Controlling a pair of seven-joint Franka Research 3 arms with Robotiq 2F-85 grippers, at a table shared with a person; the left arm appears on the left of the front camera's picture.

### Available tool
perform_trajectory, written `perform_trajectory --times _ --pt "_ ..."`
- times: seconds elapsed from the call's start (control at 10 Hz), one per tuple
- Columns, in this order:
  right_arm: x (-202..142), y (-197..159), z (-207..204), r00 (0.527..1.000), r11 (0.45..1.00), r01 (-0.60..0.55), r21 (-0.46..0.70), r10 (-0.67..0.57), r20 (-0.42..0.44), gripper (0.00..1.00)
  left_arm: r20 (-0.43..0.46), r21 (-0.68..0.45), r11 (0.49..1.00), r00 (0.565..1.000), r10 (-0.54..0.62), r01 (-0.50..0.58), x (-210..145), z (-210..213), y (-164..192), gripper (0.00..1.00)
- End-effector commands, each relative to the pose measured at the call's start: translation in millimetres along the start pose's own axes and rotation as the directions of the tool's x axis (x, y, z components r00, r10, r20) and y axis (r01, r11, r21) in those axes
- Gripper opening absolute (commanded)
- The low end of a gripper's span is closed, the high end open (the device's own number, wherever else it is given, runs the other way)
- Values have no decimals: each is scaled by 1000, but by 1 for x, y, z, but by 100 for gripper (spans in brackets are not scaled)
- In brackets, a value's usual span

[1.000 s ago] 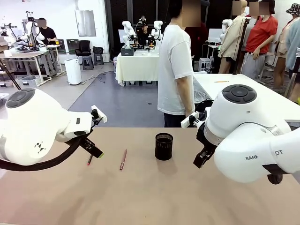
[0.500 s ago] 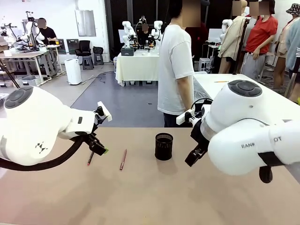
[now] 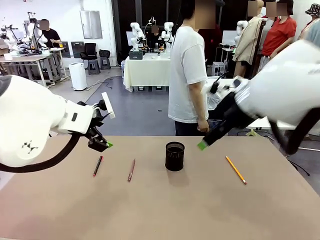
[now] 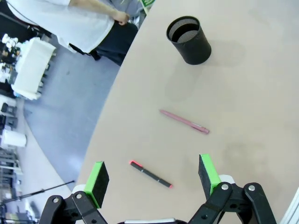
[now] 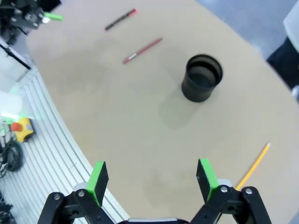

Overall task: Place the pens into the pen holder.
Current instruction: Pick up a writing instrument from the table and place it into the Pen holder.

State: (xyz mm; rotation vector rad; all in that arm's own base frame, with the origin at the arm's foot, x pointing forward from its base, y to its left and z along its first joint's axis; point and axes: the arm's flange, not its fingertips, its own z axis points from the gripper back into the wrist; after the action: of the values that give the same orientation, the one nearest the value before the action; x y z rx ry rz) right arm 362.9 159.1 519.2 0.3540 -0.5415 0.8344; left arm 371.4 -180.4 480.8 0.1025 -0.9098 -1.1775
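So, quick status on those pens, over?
Left gripper open over black pen; right gripper open, empty. Red pen, yellow pen flat on table; none in cup. Nothing over the cup.

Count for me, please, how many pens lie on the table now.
3. The black pen with red ends lies left of the pen holder, the reddish-brown pen between them, and the yellow pen right of the holder. The holder's inside looks empty.
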Motion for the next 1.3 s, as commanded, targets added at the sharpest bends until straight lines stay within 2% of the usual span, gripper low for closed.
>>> perform_trajectory --times 0.0,0.1,0.2,0.3,0.4,0.5,1.0,1.1,1.2 --pt "-2 -20 28 999 998 -48 27 48 17 100 -13 38 999 1000 -27 27 -77 55 -77 100" --pt "-1 -28 44 999 998 -50 25 50 10 100 37 84 996 999 -14 11 -89 66 -90 100" --pt "0 -34 53 999 999 -40 8 40 2 100 59 112 992 997 49 -56 -101 73 -99 100" --pt "-1 -36 53 998 998 -59 -10 59 -9 100 8 38 999 999 -36 35 3 15 7 100" --pt "-5 -36 50 996 996 -84 -17 83 -14 100 8 38 999 999 -36 35 3 15 7 100" --pt "-3 -32 57 1000 1000 -26 -2 26 11 100 8 38 999 999 -36 35 3 15 7 100" --pt "-4 -33 56 999 999 -37 -16 37 0 100 8 38 999 999 -36 35 3 15 7 100" --pt "-7 -40 67 996 995 -86 50 85 34 100 6 44 998 999 -42 42 4 12 4 100" --pt "-9 -46 75 998 994 -66 87 64 25 100 21 -81 996 999 -28 29 -1 22 21 100"
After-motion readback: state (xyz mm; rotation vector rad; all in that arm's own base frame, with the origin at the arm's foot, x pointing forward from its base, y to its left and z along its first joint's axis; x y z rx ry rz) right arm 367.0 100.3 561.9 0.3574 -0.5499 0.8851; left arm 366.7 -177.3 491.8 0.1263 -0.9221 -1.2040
